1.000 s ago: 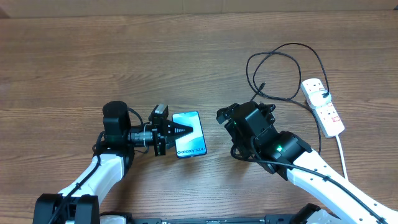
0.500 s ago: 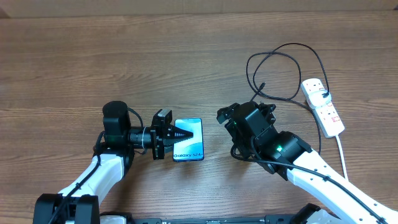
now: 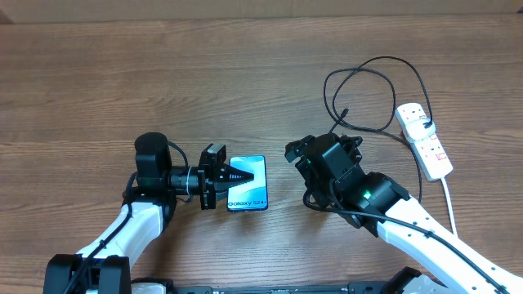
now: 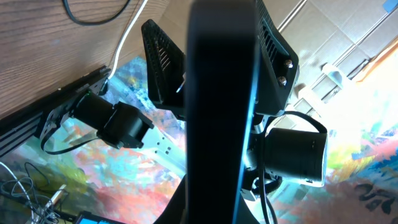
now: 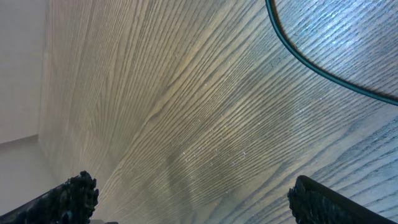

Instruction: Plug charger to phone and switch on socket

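The phone (image 3: 249, 189), its screen lit blue-white with "Galaxy S24+" text, is held off the table left of centre. My left gripper (image 3: 237, 174) is shut on its left side. In the left wrist view the phone (image 4: 217, 93) is a dark edge-on bar that hides the fingers. The charger (image 3: 372, 65) is a thin black cable looped at the back right, with its connector tip (image 3: 343, 113) lying loose on the table. Its other end runs to the white socket (image 3: 427, 140) at the far right. My right gripper (image 5: 199, 202) hangs open over bare wood, near a stretch of the cable (image 5: 311, 62).
The right arm's black wrist (image 3: 331, 163) sits between the phone and the cable loop. The socket's white cord (image 3: 449, 200) runs toward the front right edge. The wooden table (image 3: 163, 82) stretches across the back and left.
The left gripper turned its wrist, swinging the phone from a slant to nearly square and slightly toward the front. It has held still over the last half second. The right arm has not moved.
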